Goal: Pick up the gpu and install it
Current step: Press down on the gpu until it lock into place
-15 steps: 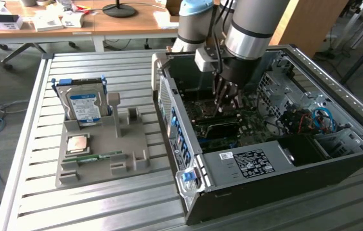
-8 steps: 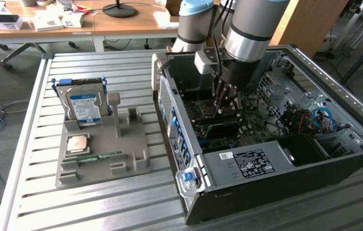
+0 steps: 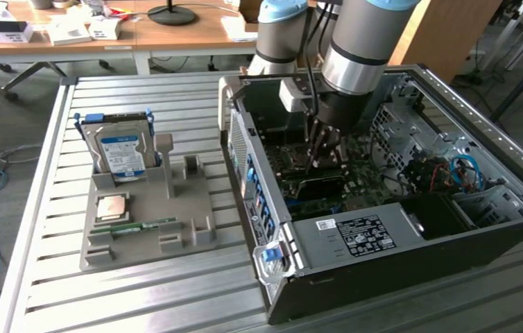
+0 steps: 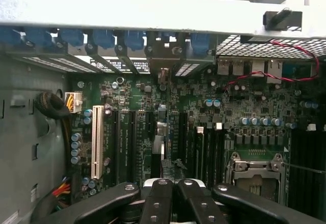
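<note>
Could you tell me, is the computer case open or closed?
Open: the computer case has no side panel, and its circuit board lies exposed.

Green motherboard (image 4: pixel 204 127), white slot (image 4: pixel 97 142), blue-labelled silver hard drive (image 3: pixel 121 154), grey tray (image 3: pixel 146 215), black claw (image 4: pixel 171 196).

Even, soft daylight fills the exterior view, with faint shadows on the slatted table (image 3: pixel 48 277). Inside the computer case (image 3: pixel 271 208) it is dim. The wrist view looks darker, its pale case rim (image 4: pixel 153 15) overexposed, black gripper linkages (image 4: pixel 173 203) sharp
</note>
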`<action>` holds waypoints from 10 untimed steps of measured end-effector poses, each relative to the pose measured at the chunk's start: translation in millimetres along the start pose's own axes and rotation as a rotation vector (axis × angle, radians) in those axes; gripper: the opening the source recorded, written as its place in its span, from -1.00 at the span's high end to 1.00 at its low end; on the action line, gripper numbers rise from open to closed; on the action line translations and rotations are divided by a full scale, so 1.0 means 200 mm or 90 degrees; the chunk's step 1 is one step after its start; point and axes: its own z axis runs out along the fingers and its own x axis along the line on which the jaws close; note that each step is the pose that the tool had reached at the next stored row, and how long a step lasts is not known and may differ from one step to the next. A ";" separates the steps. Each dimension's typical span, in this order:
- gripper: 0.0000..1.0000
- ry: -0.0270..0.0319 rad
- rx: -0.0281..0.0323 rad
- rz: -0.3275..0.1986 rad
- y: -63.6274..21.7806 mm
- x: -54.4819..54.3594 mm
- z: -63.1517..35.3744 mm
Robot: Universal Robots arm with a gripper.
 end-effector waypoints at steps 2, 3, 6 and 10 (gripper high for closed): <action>0.79 0.0001 0.0000 -0.001 0.001 0.00 0.004; 0.79 0.0001 -0.0001 -0.001 0.001 0.00 0.004; 0.79 0.0001 0.0000 -0.001 0.001 0.00 0.004; 0.79 -0.0002 0.0001 -0.001 0.001 0.00 0.009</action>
